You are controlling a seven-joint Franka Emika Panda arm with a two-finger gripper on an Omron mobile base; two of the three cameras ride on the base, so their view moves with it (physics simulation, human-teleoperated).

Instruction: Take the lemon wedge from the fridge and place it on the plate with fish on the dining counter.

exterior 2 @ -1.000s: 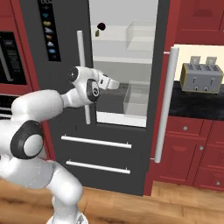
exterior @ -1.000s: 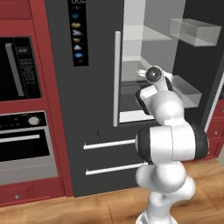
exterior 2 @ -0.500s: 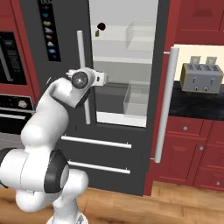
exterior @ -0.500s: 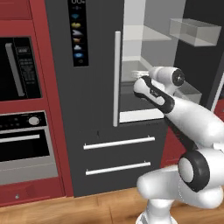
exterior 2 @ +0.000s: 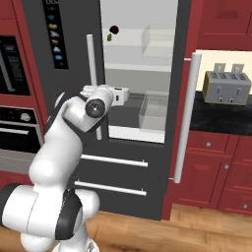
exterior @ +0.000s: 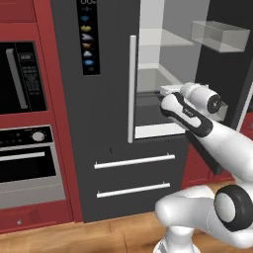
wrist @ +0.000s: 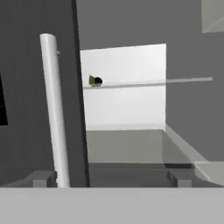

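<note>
The fridge (exterior: 106,123) stands with its right door swung open, its white inside showing. On an upper shelf, the tiny yellow-green lemon wedge (wrist: 91,80) lies against a small dark lump (wrist: 98,81); the same pair sits high at the opening's left edge, lemon wedge (exterior 2: 110,37) under the lump (exterior 2: 114,30). My gripper (wrist: 111,178) is open with nothing between its fingertips (wrist: 43,178). It hovers at the middle shelf, well below the wedge, just right of the left door's pale handle (wrist: 54,109). The gripper (exterior 2: 129,94) points into the opening. The plate with fish and the dining counter are out of view.
Black built-in ovens (exterior: 24,84) in red cabinetry stand left of the fridge. The open door (exterior 2: 186,74) juts out on the right, with a toaster (exterior 2: 226,87) on a black-topped cabinet beyond. Clear bins (exterior 2: 153,110) (exterior: 220,35) sit inside. Two drawers (exterior: 133,160) lie below.
The arm's elbow has swung out and down to the side, while the hand stayed at the middle shelf opening. The gripper remains open.
</note>
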